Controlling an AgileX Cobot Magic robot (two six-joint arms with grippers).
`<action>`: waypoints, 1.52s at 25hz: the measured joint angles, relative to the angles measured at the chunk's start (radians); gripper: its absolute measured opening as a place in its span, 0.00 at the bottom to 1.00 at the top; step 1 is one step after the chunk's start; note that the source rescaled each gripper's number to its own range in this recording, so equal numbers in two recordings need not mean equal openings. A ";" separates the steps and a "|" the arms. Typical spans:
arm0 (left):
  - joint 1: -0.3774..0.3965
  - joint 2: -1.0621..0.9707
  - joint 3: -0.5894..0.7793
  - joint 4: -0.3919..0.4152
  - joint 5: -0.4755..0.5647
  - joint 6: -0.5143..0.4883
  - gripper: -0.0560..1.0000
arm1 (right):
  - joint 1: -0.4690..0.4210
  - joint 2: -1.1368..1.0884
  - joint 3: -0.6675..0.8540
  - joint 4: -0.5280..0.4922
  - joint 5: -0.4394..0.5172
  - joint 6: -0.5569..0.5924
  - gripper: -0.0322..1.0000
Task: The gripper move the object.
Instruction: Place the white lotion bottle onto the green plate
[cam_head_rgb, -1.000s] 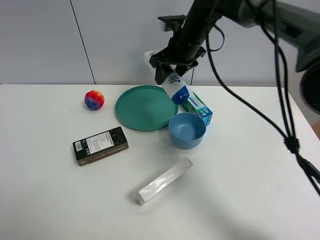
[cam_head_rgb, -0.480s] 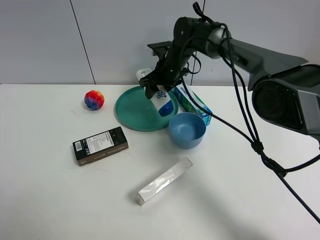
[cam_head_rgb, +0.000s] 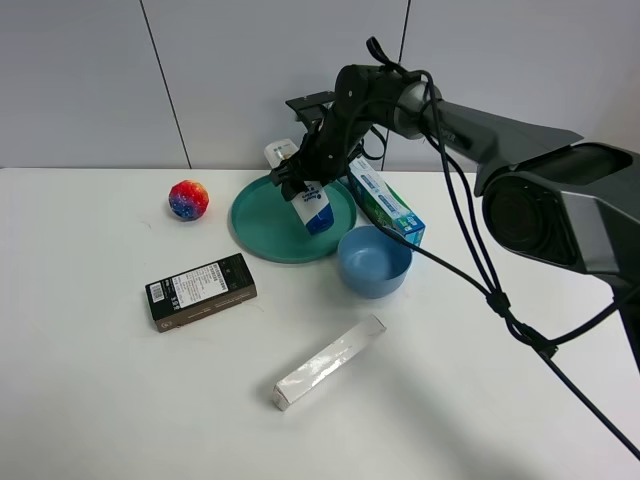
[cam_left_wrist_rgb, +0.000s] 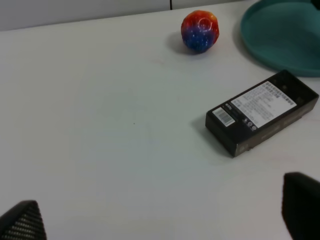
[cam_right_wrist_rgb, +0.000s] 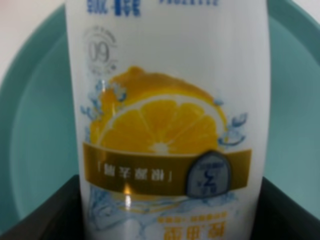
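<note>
The white bottle (cam_head_rgb: 305, 197), with a dark blue cap and a yellow-orange lemon label, hangs tilted, cap down, over the right part of the teal plate (cam_head_rgb: 262, 222). My right gripper (cam_head_rgb: 301, 180) is shut on its middle. I cannot tell whether the cap touches the plate. In the right wrist view the bottle (cam_right_wrist_rgb: 170, 115) fills the frame, with the plate (cam_right_wrist_rgb: 35, 150) behind it and a dark finger (cam_right_wrist_rgb: 45, 217) at its side. My left gripper (cam_left_wrist_rgb: 160, 220) is open and empty above bare table, near the black box (cam_left_wrist_rgb: 262, 119).
A blue bowl (cam_head_rgb: 375, 260) and a blue-green toothpaste box (cam_head_rgb: 386, 205) stand just right of the plate. A colourful ball (cam_head_rgb: 188, 199) lies to its left. A black box (cam_head_rgb: 200, 290) and a long white-silver box (cam_head_rgb: 330, 362) lie nearer the front.
My right gripper has carried the bottle left and down, from above the toothpaste box to low over the teal plate. Nothing else on the table has moved.
</note>
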 joint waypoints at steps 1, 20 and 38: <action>0.000 0.000 0.000 0.000 0.000 0.000 1.00 | 0.000 0.008 0.000 0.000 -0.006 -0.002 0.04; 0.000 0.000 0.000 0.000 0.000 0.000 1.00 | 0.004 0.087 -0.002 0.000 -0.090 -0.010 0.03; 0.000 0.000 0.000 0.000 0.000 0.000 1.00 | 0.028 0.087 -0.002 0.021 -0.119 -0.008 0.53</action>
